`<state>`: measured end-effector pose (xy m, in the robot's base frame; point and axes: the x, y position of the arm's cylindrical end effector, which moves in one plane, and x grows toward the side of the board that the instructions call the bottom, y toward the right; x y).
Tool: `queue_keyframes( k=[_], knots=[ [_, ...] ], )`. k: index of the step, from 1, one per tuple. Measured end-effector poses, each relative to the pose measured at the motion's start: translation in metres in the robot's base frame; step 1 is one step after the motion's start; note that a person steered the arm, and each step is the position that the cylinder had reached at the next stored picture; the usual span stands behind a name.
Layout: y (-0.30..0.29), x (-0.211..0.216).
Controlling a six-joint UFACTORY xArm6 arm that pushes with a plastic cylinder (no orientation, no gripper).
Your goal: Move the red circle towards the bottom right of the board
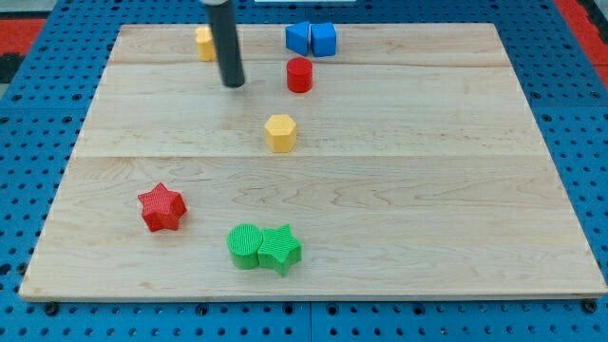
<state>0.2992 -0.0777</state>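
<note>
The red circle (300, 74) stands near the top middle of the wooden board (456, 190). My tip (233, 84) rests on the board to the circle's left, about a block's width away and not touching it. The rod rises from the tip to the view's top edge and partly hides a yellow block (203, 42) behind it.
Two blue blocks (311, 39) sit side by side just above the red circle. A yellow hexagon (281, 132) lies below the circle. A red star (161, 207) is at the lower left. A green circle (245, 246) and green star (280, 249) touch near the bottom edge.
</note>
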Motion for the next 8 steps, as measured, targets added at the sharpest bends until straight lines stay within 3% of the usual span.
queue_keyframes(
  k=[1,3,4,5,6,7,8],
  knots=[
    [0.079,-0.002],
    [0.135,-0.008],
    [0.18,0.06],
    [0.181,0.042],
    [0.169,-0.014],
    [0.22,0.046],
    [0.214,0.113]
  ],
)
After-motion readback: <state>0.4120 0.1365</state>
